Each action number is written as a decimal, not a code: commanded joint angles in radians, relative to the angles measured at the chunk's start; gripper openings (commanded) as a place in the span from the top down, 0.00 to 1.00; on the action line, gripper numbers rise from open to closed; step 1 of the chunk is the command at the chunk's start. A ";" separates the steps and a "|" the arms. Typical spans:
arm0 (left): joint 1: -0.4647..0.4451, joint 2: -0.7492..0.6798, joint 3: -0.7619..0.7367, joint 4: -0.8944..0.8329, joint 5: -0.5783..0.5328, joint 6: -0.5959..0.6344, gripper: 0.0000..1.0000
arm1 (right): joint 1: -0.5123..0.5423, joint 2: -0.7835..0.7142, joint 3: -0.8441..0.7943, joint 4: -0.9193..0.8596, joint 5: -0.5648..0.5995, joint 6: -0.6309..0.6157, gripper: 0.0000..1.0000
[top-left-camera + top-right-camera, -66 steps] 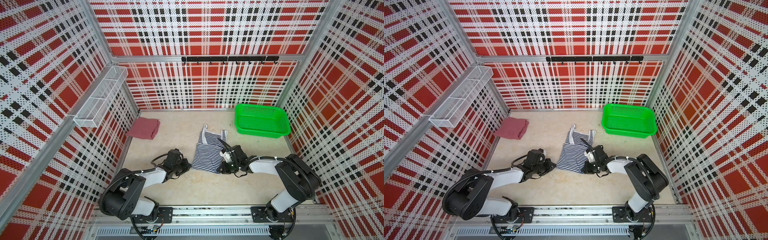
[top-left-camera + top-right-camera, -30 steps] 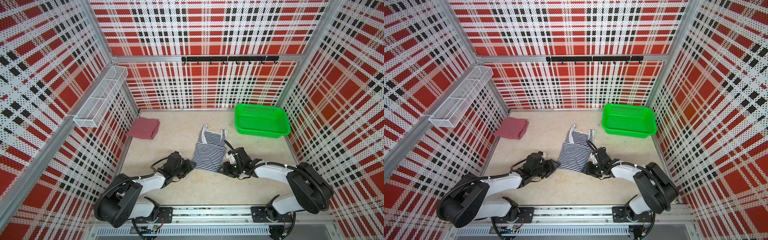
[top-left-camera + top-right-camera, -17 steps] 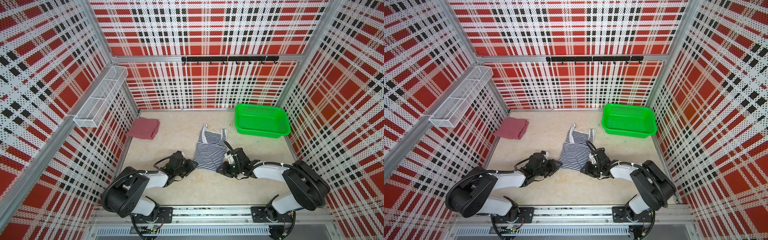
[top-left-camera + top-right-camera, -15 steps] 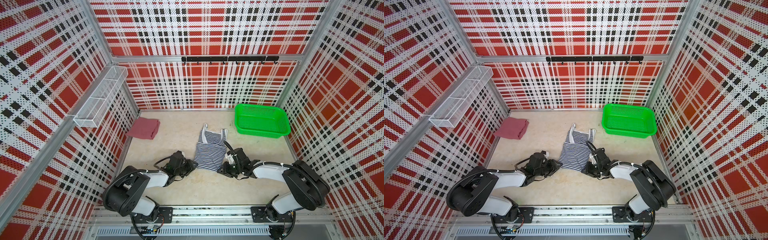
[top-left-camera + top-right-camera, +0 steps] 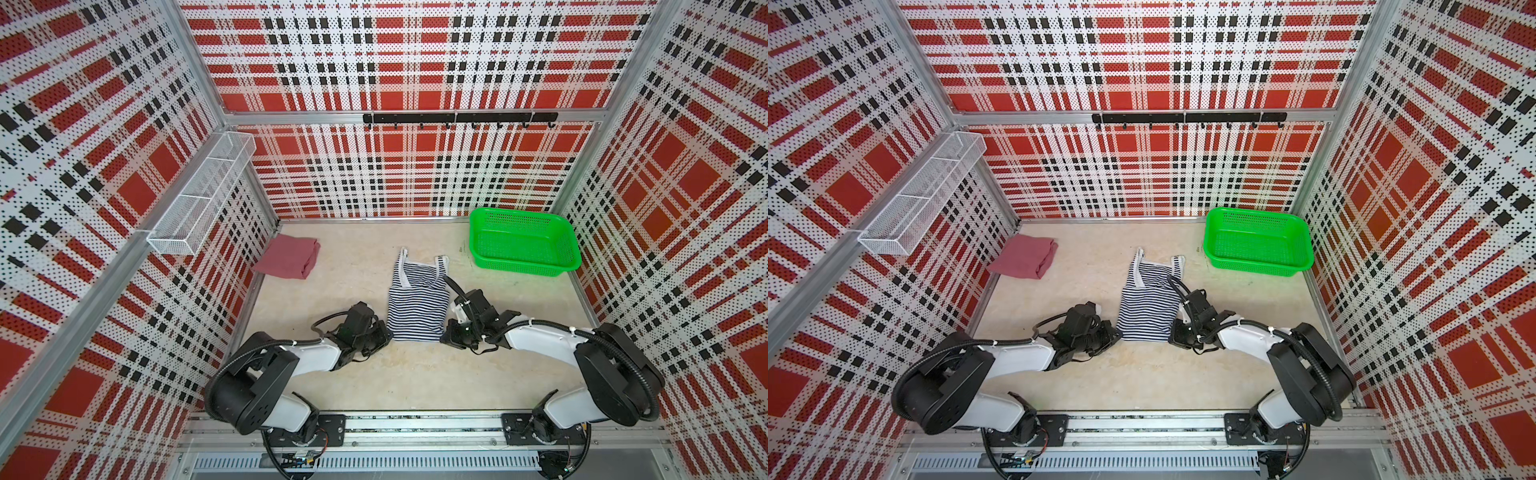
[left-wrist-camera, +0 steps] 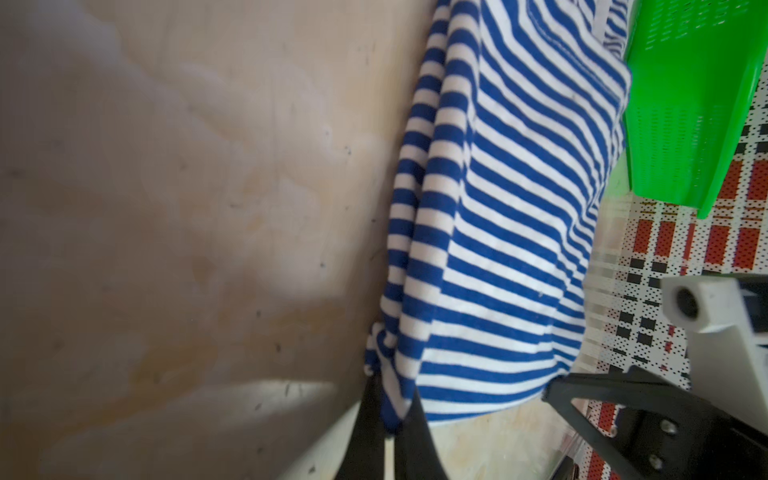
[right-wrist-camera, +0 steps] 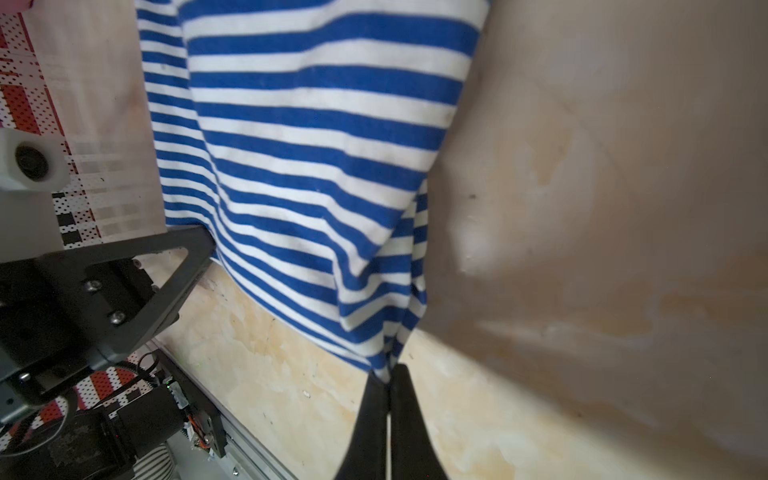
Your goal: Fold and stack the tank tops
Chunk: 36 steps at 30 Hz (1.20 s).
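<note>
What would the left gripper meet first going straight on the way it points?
The striped tank top: the left gripper is shut on its hem corner, with the rest of the fabric directly ahead. The green basket seems farther on; depth unclear.

Both top views are bright and evenly lit, seemingly from overhead; soft shadows fall on the table (image 5: pixel 407 374), and the plaid walls (image 5: pixel 104 124) bow at the edges. The wrist views are dimmer: the table is smeared under grey shadow, and the striped tank top (image 6: pixel 498 208) is slightly soft.
</note>
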 commanded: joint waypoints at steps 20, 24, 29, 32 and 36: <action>0.038 -0.261 0.394 -0.590 -0.160 0.198 1.00 | -0.036 0.054 0.627 -0.646 0.059 -0.467 1.00; 0.089 -0.201 0.442 -0.582 -0.107 0.265 1.00 | -0.078 0.109 0.706 -0.664 0.037 -0.495 1.00; 0.161 -0.122 0.476 -0.534 -0.060 0.334 1.00 | -0.125 0.189 0.784 -0.684 -0.002 -0.524 1.00; 0.204 -0.055 0.511 -0.513 -0.014 0.378 1.00 | -0.148 0.243 0.844 -0.700 -0.004 -0.546 1.00; 0.240 0.043 0.582 -0.507 0.007 0.442 1.00 | -0.183 0.320 0.913 -0.716 -0.016 -0.569 1.00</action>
